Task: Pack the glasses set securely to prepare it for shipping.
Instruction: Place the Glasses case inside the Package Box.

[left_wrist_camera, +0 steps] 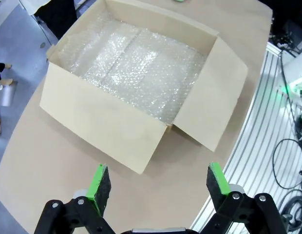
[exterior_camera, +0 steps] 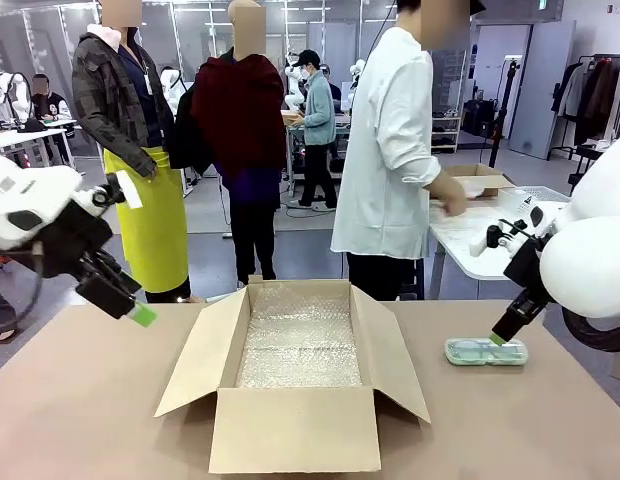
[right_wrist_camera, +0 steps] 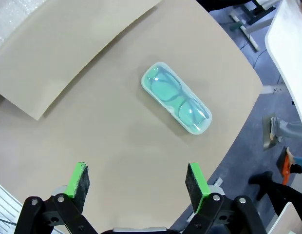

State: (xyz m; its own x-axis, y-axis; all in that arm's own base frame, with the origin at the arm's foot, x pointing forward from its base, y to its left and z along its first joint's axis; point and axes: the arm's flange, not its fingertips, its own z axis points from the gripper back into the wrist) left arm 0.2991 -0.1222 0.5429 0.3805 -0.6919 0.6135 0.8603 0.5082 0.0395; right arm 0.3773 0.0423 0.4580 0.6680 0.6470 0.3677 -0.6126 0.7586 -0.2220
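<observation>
Hovering spread and empty, the right claw hangs above the mint green case, apparently not touching it.

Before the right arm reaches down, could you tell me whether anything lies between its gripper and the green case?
Nothing visible does: only bare table lies between the open right gripper and the green case.
</observation>
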